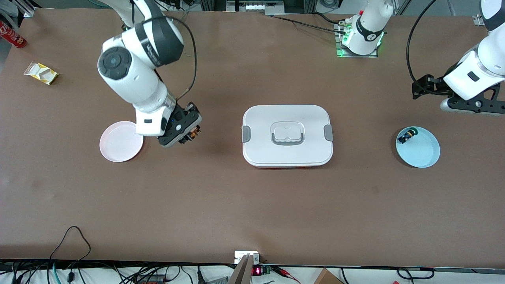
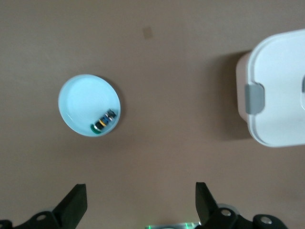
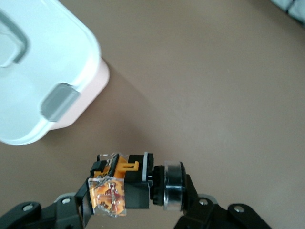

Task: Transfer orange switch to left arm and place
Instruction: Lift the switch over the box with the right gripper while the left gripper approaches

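Right wrist view: the switch [image 3: 131, 186] is being gripped crosswise in the right gripper [image 3: 136, 200], its long axis lying level across the closed fingers. The box [image 1: 287, 135] is lying between this gripper and the left gripper [image 1: 430, 87], which is being held wide open and empty above the blue plate [image 1: 424, 156], waiting.

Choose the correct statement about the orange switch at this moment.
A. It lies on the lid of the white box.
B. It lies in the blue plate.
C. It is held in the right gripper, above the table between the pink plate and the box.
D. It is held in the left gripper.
C: the right gripper is shut on the orange switch over bare table between the pink plate and the box.
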Controlling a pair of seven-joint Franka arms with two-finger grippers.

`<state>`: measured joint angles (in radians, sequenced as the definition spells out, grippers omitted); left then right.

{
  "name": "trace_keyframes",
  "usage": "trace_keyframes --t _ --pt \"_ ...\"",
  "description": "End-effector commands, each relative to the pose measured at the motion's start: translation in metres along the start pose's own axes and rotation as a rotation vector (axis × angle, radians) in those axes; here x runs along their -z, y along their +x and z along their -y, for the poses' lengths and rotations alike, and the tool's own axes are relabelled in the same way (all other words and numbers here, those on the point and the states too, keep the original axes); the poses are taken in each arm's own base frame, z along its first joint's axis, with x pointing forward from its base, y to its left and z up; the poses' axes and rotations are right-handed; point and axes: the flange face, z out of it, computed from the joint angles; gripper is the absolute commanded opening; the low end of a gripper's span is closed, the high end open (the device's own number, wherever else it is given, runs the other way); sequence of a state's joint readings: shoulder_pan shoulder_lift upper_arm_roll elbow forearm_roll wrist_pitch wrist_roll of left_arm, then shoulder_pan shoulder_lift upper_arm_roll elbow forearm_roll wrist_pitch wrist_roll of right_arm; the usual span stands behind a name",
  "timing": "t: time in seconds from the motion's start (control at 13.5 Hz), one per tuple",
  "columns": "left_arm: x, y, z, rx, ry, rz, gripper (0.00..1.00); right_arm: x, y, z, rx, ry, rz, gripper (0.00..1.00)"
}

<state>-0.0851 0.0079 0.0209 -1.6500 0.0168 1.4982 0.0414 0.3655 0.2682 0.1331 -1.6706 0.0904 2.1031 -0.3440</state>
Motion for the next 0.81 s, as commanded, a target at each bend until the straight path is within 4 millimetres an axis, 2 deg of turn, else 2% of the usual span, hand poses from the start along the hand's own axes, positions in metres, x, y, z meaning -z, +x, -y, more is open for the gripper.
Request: trace_keyframes --t 0.0,0.15,0.3,0.37,0.59,0.67,0.74 --pt "0.008 -0.003 0.0 0.023 -0.119 0.027 1.0 0.034 0.005 0.031 0.159 0.006 -0.051 0.17" --pt "0.006 0.0 -0.011 0.015 -0.234 0.031 1.0 0.031 0.024 0.067 0.319 0.016 -0.15 0.16" --pt "-0.017 0.006 -0.026 -0.012 -0.328 0.143 1.0 0.023 0.035 0.104 0.401 0.114 -0.221 0.15" --pt "-0.02 0.004 -0.033 -0.028 -0.397 0.182 1.0 0.018 0.041 0.131 0.44 0.162 -0.254 0.15" --pt "-0.022 0.0 -0.043 -0.057 -0.761 0.304 1.0 0.013 0.048 0.18 0.428 0.316 -0.342 0.15" --pt "-0.028 0.003 -0.045 -0.062 -0.837 0.335 1.0 0.014 0.05 0.195 0.425 0.372 -0.382 0.15" --pt "-0.038 0.01 -0.047 -0.071 -0.881 0.353 1.0 0.017 0.053 0.2 0.414 0.407 -0.433 0.15"
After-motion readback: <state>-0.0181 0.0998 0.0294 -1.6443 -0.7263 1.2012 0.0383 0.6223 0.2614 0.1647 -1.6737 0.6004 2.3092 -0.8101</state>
